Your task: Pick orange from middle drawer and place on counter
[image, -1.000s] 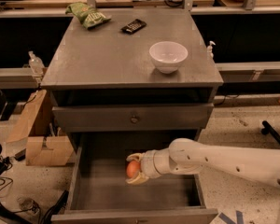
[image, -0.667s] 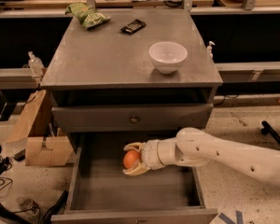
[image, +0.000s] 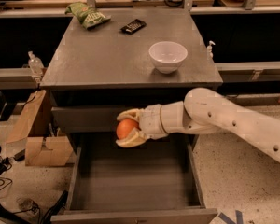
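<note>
1. One desk (image: 107,55), grey, carrying a white bowl (image: 167,56).
2. Middle drawer (image: 135,181) open; fruit no longer on its floor.
3. Tool (image: 122,129) has risen since a second ago. It now sits before the upper drawer front, below the desk edge, clenched round the orange (image: 127,129).
4. Orange lifted clear; placing remains.
5. Green snack bag (image: 88,17), small black object (image: 133,26): no legible writing.

Cream gripper (image: 123,129) around orange (image: 127,129), over grey drawer (image: 133,183)
</note>
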### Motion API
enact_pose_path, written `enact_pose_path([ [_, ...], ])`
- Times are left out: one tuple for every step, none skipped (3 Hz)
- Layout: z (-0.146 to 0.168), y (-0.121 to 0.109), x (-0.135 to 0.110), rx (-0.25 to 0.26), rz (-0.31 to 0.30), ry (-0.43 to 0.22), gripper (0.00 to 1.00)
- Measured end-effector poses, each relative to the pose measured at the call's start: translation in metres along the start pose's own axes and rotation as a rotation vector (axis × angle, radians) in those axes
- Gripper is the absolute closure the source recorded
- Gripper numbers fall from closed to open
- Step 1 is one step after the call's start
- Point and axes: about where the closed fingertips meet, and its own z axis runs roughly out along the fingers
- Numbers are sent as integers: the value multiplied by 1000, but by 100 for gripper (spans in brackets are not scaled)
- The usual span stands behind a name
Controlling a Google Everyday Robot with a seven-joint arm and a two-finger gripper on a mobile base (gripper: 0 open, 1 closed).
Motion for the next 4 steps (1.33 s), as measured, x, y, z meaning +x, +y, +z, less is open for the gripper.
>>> enact_pose_path([
  [-22,-34,-59,41,-29,10,100],
  [-34,-71,-105,105,-30,31,100],
  [-36,-109,-140,172,-19,53,100],
  [-17,-150,-173,244,5,26,100],
])
